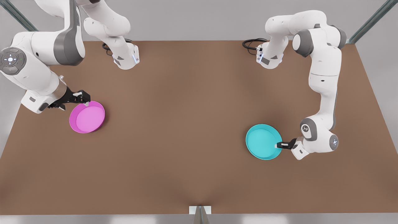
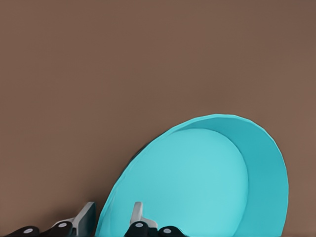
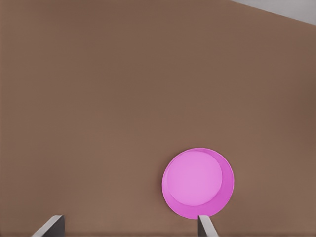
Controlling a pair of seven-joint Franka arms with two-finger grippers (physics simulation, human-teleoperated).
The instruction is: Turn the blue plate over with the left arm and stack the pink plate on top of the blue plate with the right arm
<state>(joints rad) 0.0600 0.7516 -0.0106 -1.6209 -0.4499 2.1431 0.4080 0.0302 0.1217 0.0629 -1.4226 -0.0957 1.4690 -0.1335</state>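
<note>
Brown smooth table (image 1: pixel 192 130) holds both round plastic dishes, hollow sides up. Left gripper (image 1: pixel 277 145) holds its open fingers astride the cyan blue plate's rim (front view's right). Right gripper (image 1: pixel 83 99), fingers spread wide, hangs above the magenta pink plate (image 1: pixel 87 117).

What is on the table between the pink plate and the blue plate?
Nothing. In the front view, bare brown table runs from the pink plate to the blue plate.
</note>
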